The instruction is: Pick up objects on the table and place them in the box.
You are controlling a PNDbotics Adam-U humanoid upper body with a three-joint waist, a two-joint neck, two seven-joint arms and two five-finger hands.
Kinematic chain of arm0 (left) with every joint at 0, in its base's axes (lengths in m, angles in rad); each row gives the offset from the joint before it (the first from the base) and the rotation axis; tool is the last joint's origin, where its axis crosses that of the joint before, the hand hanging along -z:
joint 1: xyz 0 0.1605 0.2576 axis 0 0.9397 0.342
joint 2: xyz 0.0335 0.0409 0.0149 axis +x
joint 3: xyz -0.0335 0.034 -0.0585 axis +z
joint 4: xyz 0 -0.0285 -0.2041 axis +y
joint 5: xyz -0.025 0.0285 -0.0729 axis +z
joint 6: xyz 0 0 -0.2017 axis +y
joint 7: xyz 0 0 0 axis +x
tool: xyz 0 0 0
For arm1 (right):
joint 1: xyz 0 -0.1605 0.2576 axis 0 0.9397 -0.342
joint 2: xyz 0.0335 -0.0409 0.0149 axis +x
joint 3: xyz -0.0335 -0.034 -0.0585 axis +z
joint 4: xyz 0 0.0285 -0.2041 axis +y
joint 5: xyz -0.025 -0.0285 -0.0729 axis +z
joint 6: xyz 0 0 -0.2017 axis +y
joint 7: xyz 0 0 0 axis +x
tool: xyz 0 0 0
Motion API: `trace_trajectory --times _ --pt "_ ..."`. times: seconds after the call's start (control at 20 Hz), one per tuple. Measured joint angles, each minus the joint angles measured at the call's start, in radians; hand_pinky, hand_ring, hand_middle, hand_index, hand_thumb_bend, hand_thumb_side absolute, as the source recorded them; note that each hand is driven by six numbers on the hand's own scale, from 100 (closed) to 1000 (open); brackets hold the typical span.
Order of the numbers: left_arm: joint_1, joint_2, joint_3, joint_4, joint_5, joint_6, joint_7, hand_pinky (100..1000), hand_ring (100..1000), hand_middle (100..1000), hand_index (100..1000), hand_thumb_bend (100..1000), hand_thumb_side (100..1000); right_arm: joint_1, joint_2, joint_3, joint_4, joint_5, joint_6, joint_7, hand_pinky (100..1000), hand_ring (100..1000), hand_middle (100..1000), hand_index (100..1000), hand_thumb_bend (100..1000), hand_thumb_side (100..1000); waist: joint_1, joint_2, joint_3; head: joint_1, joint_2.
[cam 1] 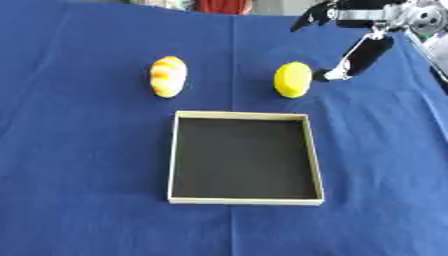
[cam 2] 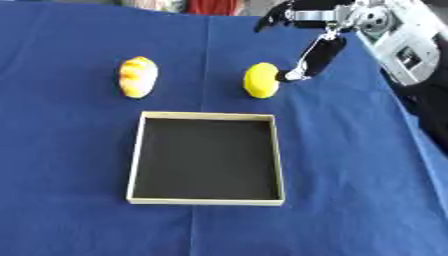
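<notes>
Reaching in from the upper right, the right hand (cam 1: 350, 62) has one straight finger just above and beside the round yellow lemon-like object (cam 1: 292, 79), probably lining up a grab toward the empty shallow cardboard box (cam 1: 174, 150).

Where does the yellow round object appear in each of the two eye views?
Left eye view: yellow round object, right of centre, upper part, beyond the box's far right corner.
Right eye view: it sits nearer the middle, upper part.
Shared landmark: the box directly below it; the right hand is beside it.
</notes>
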State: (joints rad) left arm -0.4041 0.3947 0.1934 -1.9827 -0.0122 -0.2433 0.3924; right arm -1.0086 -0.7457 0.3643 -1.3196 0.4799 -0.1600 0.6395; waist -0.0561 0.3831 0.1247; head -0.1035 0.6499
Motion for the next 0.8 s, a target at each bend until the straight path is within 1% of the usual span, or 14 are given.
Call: trace_trajectory --times 0.35,0.6,0.8 --pt "-0.002 -0.008 -0.005 0.000 0.006 -0.002 -0.004 796 771 690 816 218 685 0.013 0.022 -0.001 0.039 0.029 -0.008 -0.008 917 956 901 932 402 223 0.000 0.014 0.007 -0.005 -0.002" --pt "-0.003 -0.010 -0.005 0.000 0.012 -0.001 -0.006 796 771 688 816 214 688 0.015 0.039 -0.007 0.071 0.043 -0.014 -0.024 917 956 901 933 409 225 -0.001 0.023 0.013 -0.006 -0.009" --pt "-0.008 -0.017 -0.005 0.000 0.014 0.000 -0.010 796 771 685 815 211 691 0.015 0.054 -0.013 0.107 0.070 -0.015 -0.037 916 955 899 932 413 224 -0.001 0.029 0.018 -0.009 -0.010"
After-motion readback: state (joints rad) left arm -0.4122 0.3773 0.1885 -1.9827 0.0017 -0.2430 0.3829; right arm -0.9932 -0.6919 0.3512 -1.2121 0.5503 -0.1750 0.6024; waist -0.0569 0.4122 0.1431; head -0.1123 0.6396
